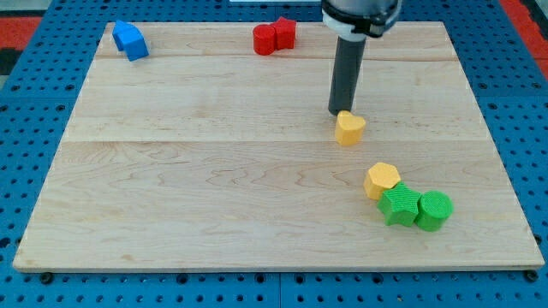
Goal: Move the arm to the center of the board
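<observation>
Now at the yellow heart block's [349, 128] 11 o'clock edge, touching: my tip [337, 112], a straight dark rod end, gripperless, right of centre on pale wooden board [214, 180].

The dark rod's upper housing [360, 15] is cut off by the view's top edge. My tip [337, 112] sits just behind the yellow heart-shaped block [349, 127]; contact cannot be told. The green cylinder block [433, 210] partly hides the green star-shaped block [399, 205].
</observation>
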### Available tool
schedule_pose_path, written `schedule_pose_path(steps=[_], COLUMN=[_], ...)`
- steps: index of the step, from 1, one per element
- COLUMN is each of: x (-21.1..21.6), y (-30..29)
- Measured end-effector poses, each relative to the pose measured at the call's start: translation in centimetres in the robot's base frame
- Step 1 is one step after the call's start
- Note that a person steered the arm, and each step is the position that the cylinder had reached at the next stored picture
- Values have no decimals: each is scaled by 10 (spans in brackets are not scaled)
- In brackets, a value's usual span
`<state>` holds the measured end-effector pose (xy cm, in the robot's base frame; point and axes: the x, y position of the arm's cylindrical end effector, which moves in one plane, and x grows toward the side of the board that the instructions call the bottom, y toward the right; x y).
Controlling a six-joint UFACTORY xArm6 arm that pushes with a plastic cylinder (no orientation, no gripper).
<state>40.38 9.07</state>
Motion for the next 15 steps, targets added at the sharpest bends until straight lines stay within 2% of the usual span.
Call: schedule_pose_path(steps=[2,3,5,6,15], x=[57,73,-1,-19,-27], y=[11,14,-53,-73,-102])
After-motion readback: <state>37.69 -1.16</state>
